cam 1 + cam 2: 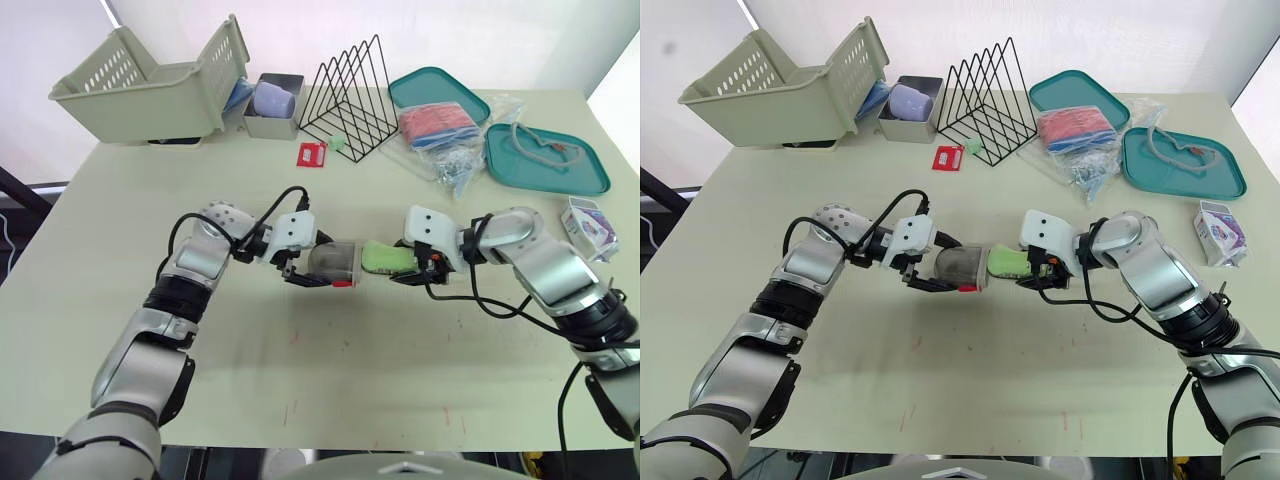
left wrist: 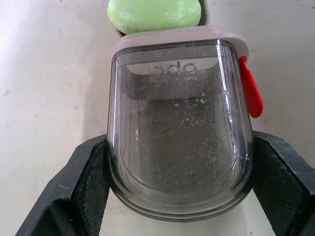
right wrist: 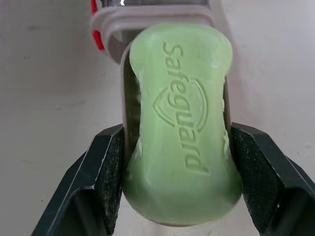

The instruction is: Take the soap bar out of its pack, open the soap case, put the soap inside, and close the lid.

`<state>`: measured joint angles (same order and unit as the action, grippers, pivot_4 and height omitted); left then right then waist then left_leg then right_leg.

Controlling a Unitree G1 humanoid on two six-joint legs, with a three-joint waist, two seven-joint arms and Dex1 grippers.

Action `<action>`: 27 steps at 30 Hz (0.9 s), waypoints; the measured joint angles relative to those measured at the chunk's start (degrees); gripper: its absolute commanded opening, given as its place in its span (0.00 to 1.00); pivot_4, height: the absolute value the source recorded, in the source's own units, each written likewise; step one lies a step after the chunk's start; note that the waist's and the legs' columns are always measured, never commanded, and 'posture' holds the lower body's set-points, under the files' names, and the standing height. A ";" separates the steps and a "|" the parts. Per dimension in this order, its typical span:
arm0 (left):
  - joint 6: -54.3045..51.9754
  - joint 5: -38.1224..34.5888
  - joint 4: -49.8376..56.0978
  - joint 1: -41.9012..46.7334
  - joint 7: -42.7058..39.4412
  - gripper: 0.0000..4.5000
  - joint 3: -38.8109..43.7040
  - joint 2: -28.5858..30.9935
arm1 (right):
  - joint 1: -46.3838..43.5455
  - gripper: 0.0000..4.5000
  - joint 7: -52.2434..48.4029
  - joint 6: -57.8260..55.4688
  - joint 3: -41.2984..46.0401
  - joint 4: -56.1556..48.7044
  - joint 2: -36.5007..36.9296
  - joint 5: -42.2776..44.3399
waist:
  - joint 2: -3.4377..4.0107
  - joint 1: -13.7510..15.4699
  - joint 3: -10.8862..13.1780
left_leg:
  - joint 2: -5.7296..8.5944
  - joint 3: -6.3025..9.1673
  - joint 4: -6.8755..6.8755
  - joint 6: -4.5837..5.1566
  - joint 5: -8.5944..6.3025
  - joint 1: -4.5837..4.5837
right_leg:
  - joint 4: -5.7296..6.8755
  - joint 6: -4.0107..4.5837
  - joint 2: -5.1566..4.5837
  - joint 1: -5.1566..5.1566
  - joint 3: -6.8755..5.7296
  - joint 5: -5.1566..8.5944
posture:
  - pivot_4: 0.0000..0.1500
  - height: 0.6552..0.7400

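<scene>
At the table's middle my left gripper (image 1: 318,266) is shut on a clear grey soap case (image 1: 335,263) with a red latch (image 2: 250,88), lying on its side with its mouth toward the right. My right gripper (image 1: 415,262) is shut on the green soap bar (image 1: 385,257), stamped "Safeguard", which rests on a thin grey tray. The soap's far end meets the case's mouth (image 3: 152,19). In the wrist views the black fingers (image 2: 91,191) press the case's sides and the other pair of fingers (image 3: 110,172) press the soap (image 3: 182,123). A white and purple soap pack (image 1: 590,225) lies at the far right.
Along the back stand a beige basket (image 1: 150,85), a metal tin (image 1: 272,105), a black wire rack (image 1: 350,95), two teal lids (image 1: 545,160) and a plastic bag of small items (image 1: 455,150). A red card (image 1: 312,153) lies before the rack.
</scene>
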<state>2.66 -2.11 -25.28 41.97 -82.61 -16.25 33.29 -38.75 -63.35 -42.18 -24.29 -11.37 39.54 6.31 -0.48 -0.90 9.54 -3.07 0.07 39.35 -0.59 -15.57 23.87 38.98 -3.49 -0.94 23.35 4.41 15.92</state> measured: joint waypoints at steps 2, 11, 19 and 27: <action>-0.10 -0.22 0.00 0.00 0.07 0.77 0.00 -0.06 | -0.03 0.67 -0.03 -0.09 -0.04 0.00 -0.01 -0.08 | 0.00 0.00 0.00 | 0.00 0.00 0.00 0.00 0.00 0.00 | 0.00 0.00 0.00 0.00 0.00 0.00 | 1.00 1.00; -0.11 -0.37 0.00 0.00 0.14 0.77 0.00 -0.19 | 0.03 0.67 -0.29 -0.76 -1.63 0.00 0.16 -0.42 | 0.00 0.00 0.00 | 0.00 0.00 0.00 0.00 0.00 0.00 | 0.00 0.00 0.00 0.00 0.00 0.00 | 1.00 1.00; 0.11 -0.38 -0.15 0.10 0.22 0.77 0.05 0.10 | 0.10 0.67 -0.35 -1.15 -1.78 0.00 0.89 -0.57 | 0.00 0.01 0.00 | 0.00 0.00 0.00 0.00 0.00 0.00 | 0.00 0.00 0.00 0.00 0.00 0.00 | 1.00 1.00; 0.14 -1.45 0.02 0.09 0.36 0.77 0.32 -0.84 | -2.12 0.67 -2.62 -2.81 -3.44 -0.31 2.14 -0.82 | 0.00 0.00 0.00 | 0.00 0.01 0.00 0.00 0.00 0.00 | 0.00 0.00 0.00 0.00 0.00 0.00 | 1.00 1.00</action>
<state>2.80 -3.55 -25.26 42.06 -82.24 -15.92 32.45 -40.87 -65.97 -44.98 -27.73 -11.68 41.68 5.49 -0.48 -0.89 9.54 -3.07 0.08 39.35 -0.59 -15.57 23.87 38.98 -3.49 -0.94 23.35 4.41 15.92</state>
